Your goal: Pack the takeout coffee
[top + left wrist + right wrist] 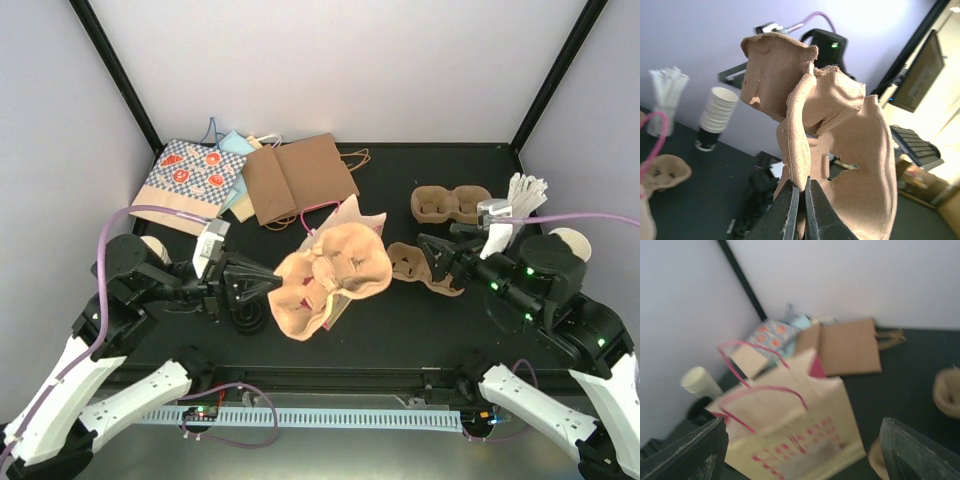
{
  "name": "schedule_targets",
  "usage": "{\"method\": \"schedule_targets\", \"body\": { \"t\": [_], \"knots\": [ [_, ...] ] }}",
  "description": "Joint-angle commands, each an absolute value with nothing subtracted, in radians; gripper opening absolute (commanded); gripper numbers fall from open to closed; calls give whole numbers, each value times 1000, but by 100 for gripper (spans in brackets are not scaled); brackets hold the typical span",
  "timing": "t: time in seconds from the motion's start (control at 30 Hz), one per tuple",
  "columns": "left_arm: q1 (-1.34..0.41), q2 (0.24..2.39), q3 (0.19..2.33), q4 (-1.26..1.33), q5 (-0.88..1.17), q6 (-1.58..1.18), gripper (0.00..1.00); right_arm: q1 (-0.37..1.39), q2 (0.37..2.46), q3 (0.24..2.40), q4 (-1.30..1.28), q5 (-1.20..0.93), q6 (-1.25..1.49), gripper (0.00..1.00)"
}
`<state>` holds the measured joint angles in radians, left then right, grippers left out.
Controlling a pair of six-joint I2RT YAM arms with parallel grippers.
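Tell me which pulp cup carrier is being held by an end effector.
The large carrier at centre, pinched by the left end effector; the two smaller carriers to its right lie on the table.

A crumpled four-cup pulp tray [330, 275] is tilted up at mid-bench, with a cream bag with pink handles [795, 435] just behind it. Toward the far left corner lie a checked bag [190, 180], a pale blue bag [236, 150] and flat brown bags [300, 178]. Right of centre sits a two-cup pulp tray [450, 203], with another small tray [412, 265] nearer. By the right edge stand wrapped straws [525, 192] and stacked lidless cups [570, 243].
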<state>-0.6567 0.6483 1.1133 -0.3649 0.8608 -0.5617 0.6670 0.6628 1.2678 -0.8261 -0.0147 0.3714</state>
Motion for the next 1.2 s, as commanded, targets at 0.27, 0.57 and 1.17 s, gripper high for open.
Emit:
{"method": "schedule_targets", "body": {
  "t": [0.27,0.57,1.17],
  "knots": [
    [-925,794,1162,-286,686,-520,2,664,589,1120,-980,29,599,100],
    [-942,917,1197,-556,637,-355,1,664,627,1263,-1184,33,537,99],
    [-1021,1080,1319,-879,338,-189,2,665,719,1306,-1146,-460,556,75]
  ]
}}
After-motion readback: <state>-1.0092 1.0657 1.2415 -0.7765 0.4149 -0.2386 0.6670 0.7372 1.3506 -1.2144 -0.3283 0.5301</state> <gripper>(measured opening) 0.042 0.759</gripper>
